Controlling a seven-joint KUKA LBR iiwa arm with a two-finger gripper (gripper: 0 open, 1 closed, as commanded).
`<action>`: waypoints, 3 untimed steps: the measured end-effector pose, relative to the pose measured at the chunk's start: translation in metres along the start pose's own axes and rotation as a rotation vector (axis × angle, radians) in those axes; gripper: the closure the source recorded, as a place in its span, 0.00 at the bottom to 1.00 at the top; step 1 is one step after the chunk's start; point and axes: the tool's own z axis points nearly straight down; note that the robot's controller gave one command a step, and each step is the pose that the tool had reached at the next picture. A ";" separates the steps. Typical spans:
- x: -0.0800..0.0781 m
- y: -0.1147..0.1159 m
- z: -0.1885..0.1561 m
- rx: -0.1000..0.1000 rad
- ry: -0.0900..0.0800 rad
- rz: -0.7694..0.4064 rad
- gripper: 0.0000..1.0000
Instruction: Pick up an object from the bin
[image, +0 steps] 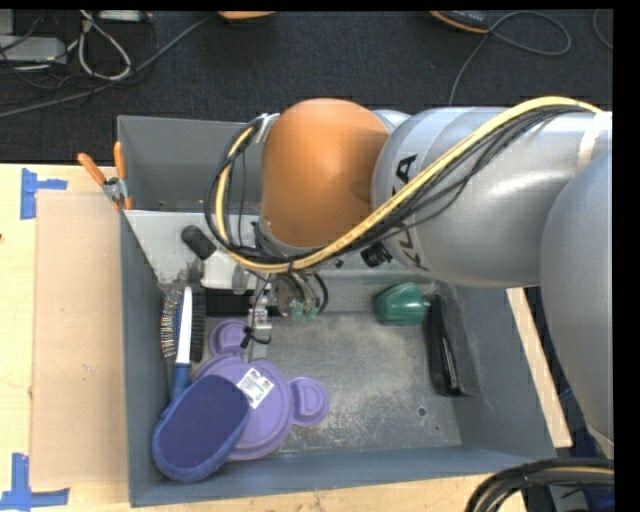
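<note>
A brush (178, 330) lies along the left wall of the bin (340, 465), and a blue pad (200, 430) rests on a lilac piece (300, 400) in the front left corner. My fingers (259, 328) hang drawn together, empty, over that piece's rear edge. A green lump (402, 303) and a black bar (443, 350) lie to the right.

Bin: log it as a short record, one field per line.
bin: grey metal
purple piece: flat, white label, lower left
blue pad: oval, lying on the purple piece
brush: along the left wall
green thing: near the back wall
black bar: right side
gripper: over the purple piece's upper left edge
</note>
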 end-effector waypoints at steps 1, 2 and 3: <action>-0.002 -0.001 -0.005 -0.002 -0.008 0.005 0.00; 0.011 0.008 0.045 -0.002 -0.013 -0.227 0.00; 0.022 0.016 0.073 0.001 -0.004 -0.604 0.00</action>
